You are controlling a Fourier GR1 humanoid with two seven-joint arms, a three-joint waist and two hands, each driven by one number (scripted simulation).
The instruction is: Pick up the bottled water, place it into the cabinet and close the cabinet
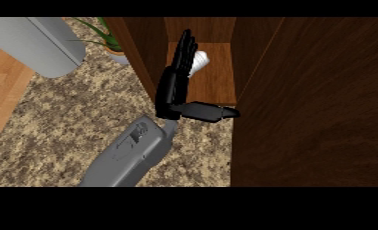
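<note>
The bottled water (201, 61) shows as a small white shape on the wooden shelf (218, 81) inside the open cabinet, partly hidden behind my fingers. My left hand (176, 81) reaches into the cabinet with its fingers straight and pointing inward, just left of the bottle and against it. Its thumb (210, 111) sticks out to the right over the shelf's front edge. It is open and not curled round the bottle. Of my left arm the grey forearm (40, 44) is visible too, at the lower left, joined to this hand.
The cabinet's dark door (310, 109) stands open at the right, filling that side. Its left wall (140, 49) rises beside my hand. A potted plant (111, 44) stands left of the cabinet on the speckled rug (66, 124). A light wooden strip (11, 89) lies far left.
</note>
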